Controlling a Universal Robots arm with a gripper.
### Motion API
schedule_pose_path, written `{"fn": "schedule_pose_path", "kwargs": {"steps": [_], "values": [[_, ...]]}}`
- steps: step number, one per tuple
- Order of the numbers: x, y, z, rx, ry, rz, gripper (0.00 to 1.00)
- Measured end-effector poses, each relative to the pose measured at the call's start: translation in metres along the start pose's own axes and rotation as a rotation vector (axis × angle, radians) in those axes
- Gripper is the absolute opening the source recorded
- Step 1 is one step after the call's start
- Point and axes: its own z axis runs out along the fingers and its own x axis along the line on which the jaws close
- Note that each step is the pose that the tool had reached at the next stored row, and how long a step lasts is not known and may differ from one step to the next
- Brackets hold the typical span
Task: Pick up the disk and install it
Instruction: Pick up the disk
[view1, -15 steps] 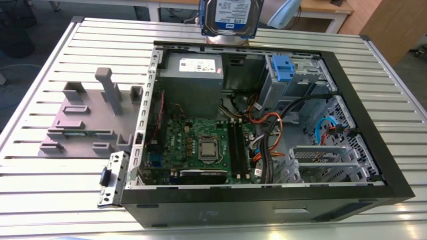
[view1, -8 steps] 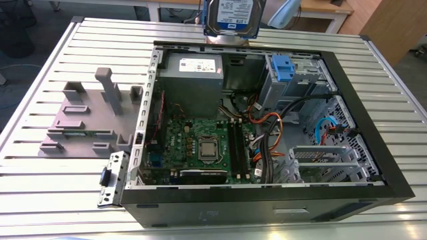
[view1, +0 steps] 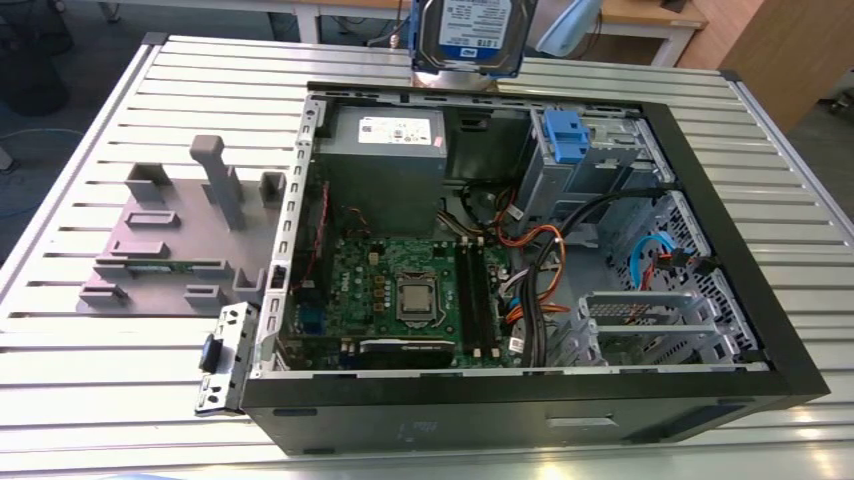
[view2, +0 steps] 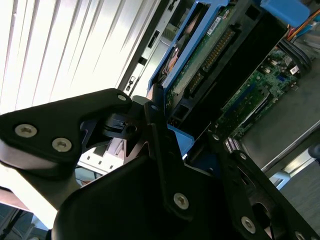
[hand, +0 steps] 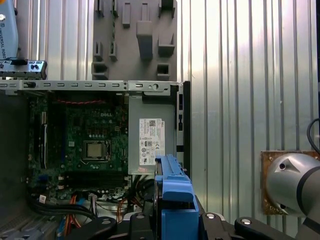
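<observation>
The disk (view1: 474, 35), a silver drive with a white-and-blue label in a blue bracket, hangs upright above the far rim of the open computer case (view1: 534, 410). My gripper (view2: 185, 125) is shut on it. In the second wrist view its black fingers (view2: 157, 125) clamp the disk (view2: 210, 55) from both sides, and the circuit-board underside and connector show. In the first wrist view the disk's blue bracket (hand: 175, 200) is seen edge-on between the gripper (hand: 175, 227) parts, over the grey power supply box (hand: 150, 145).
Inside the case lie a motherboard (view1: 400, 290), a grey power supply box (view1: 387, 150), cable bundles (view1: 534, 250) and a drive bay with a small blue latch (view1: 566, 135). A grey fixture plate (view1: 174, 230) and a loose metal bracket (view1: 224, 350) sit on the slatted table (view1: 80, 400) at the exterior view's left.
</observation>
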Motion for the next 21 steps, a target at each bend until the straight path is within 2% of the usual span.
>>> {"fn": "schedule_pose_path", "kwargs": {"steps": [21], "values": [[-0.0002, -0.0116, -0.0003, 0.0000, 0.0000, 0.000, 0.37]]}}
